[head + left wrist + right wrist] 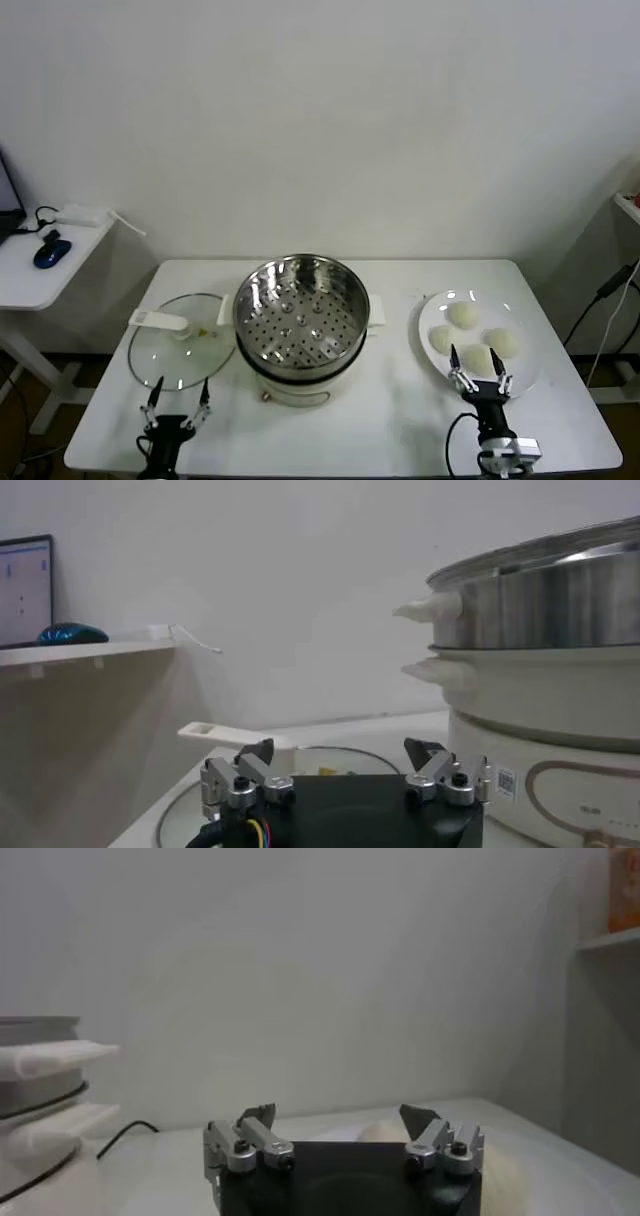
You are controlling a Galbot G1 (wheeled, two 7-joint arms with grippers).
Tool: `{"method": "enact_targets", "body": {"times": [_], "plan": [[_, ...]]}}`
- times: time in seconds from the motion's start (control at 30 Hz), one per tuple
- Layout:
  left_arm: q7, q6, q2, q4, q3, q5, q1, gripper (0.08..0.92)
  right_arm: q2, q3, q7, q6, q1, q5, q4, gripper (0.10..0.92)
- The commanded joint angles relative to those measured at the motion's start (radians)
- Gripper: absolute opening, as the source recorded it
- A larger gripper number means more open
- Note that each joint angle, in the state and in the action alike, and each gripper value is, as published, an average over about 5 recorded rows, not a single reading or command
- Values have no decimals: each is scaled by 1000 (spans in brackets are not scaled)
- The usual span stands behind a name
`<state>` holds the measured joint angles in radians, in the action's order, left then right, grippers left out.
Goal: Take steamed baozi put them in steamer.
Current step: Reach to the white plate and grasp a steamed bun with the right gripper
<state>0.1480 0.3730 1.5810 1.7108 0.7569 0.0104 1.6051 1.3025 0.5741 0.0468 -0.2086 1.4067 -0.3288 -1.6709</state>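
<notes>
Left to right across the counter (pixel 400 420). Left gripper (pixel 176 402) hovers at the near left edge, jaws apart and empty, just in front of the glass lid (pixel 180 345) lying flat with its white handle (pixel 158 320) pointing left. Looks idle.

Centre: the steamer (pixel 300 315), steel perforated basket on a cream pot base (pixel 300 385), open-topped with nothing inside. In the left wrist view its wall (pixel 560 600) rises well above that gripper (pixel 345 765).

Right: white plate (pixel 525 365) with four steamed baozi (pixel 463 314) clustered on it, none in the steamer yet, so the task is at its start. Right gripper (pixel 479 371) is over the near edge of the plate, jaws apart and empty, tips well above the nearest bun (pixel 476 357). Right wrist view shows the open gripper (pixel 343 1131) with a pale bun (pixel 385 1132) below the tips.

Step in hand, as I judge it: grasp the near bun with the right arm. To do it well: centre the jaws on that one bun, not straddling its neighbour (pixel 501 342); come down low enough to catch its widest part; close gently, since buns are soft and likely squash. Lift high enough to clear the steamer rim before crossing over.
</notes>
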Motion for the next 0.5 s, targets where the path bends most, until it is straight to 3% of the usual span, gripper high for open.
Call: {"method": "enact_targets", "body": {"times": [0.03,0.23,0.5], "plan": [[0,1,-3,-2,-2,5,-2,823,-71,-11,28,203,-189,-17,30,823],[0,6,-7,-7,-4,6,-4,823,-250,-119,-22,478,-348,-99,50,823],[1,20,-12,-19,-7,9,-6,823,-561,-303,-334,834,-563,24,48,823]]}}
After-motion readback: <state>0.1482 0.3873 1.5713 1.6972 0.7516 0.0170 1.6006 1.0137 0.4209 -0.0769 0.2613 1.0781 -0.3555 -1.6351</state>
